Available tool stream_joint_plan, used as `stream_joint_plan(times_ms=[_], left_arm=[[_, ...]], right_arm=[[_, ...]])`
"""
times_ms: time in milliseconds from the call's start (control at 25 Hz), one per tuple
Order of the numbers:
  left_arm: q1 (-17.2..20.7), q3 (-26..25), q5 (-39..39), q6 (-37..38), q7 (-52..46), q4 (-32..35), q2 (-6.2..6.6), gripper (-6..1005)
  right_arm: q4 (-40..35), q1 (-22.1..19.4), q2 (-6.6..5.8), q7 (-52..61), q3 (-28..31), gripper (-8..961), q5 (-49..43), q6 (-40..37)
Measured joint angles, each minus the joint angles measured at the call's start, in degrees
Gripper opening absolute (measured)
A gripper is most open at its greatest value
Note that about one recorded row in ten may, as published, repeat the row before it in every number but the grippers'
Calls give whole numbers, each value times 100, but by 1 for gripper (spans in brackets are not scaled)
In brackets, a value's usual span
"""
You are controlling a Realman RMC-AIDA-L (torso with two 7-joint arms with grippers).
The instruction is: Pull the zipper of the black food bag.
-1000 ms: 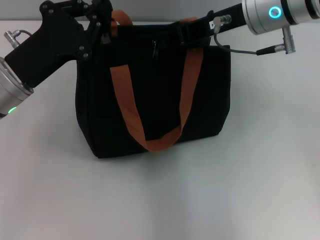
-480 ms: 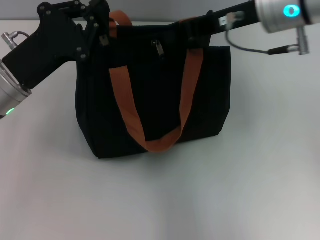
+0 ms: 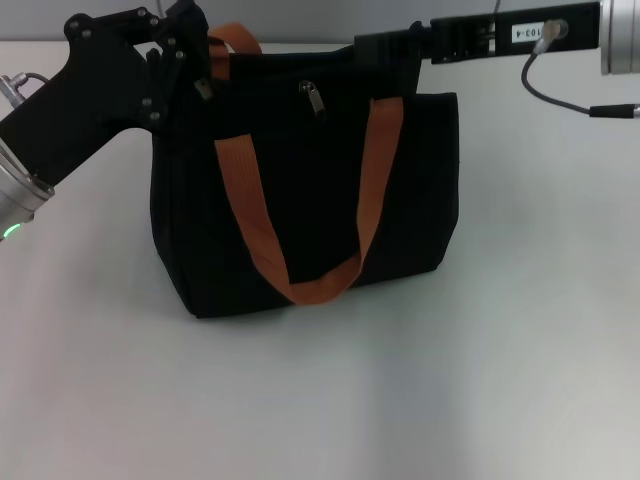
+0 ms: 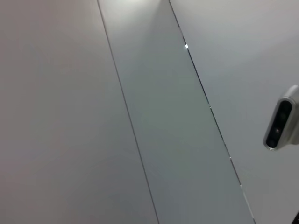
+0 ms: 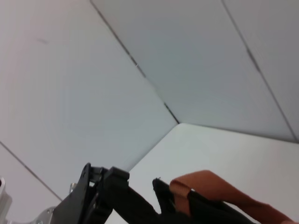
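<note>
Zipper (image 3: 313,98): small silver metal tab hanging off the black zip track along the top of the bag, roughly mid-span, a bit toward the robot's left. It's tiny and thin, probably slick and free to swing, so I'd pinch the tab flat near its root and pull along the track, not up. The black food bag (image 3: 310,200) is soft fabric, boxy, standing upright on the white table (image 3: 400,400); looks light and floppy, so the top edge will likely buckle or the bag will slide unless one end is braced. Front orange strap (image 3: 300,220) droops in a loop down the front face; the rear strap (image 3: 235,38) pokes up at the top left corner. Left gripper (image 3: 195,55) sits at that top left corner of the bag, touching or just beside the rear strap; can't tell if its fingers are together or clamped on fabric. Right gripper (image 3: 390,48) reaches in at the top right edge above the strap's right leg; finger state hidden too.
</note>
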Motion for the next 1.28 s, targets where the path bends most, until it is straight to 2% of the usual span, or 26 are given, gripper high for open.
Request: stream_joint_plan(times_ms=[160,320,600,1040,1280], left_arm=[[-2,-33,-5,-4,-131,38,5,105],[-52,-40,-4,-14,-147,40,10,106],[-148,-12,-4,-30,-147,48,-2,107],[-177,-14,-6,-36,-120,45,-9,108],[-173,-30,-11,-32,-104,19,-9,109]], right_arm=[[378,317,-78,-42,-34,338,-60,-17],[788,694,-132,-19,-46,349,-250,-26],[1208,1182,-90,140,-34,368,-798,109],[1677,1554,-64,168,-63,370,-833,195],[1650,1575,-47,383,-114,365,-1013,242]])
